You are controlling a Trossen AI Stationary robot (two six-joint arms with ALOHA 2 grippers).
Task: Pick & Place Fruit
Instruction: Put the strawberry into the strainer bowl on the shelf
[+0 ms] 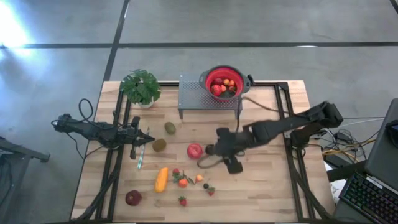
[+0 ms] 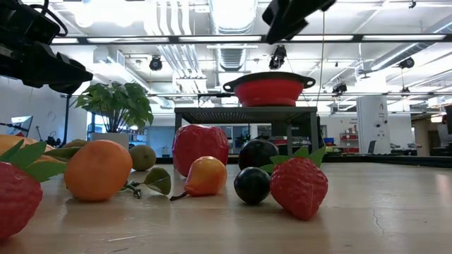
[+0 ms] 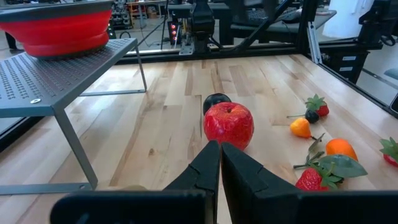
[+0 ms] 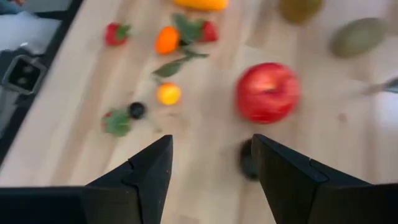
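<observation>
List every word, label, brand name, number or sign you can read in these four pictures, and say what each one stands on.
None: no readable text shows in any view.
The red colander, its grey perforated stand, the red apple and the other toy fruit carry no lettering.
Any signs in the room behind, seen in the low view, are too small to read.

A dark plum lies right of the apple (image 1: 194, 150). Left of it, two kiwis (image 1: 160, 145) crowd the way; nearer the front, small fruits (image 1: 182, 182) cluster. The metal stand (image 1: 193, 99) blocks the back.
</observation>
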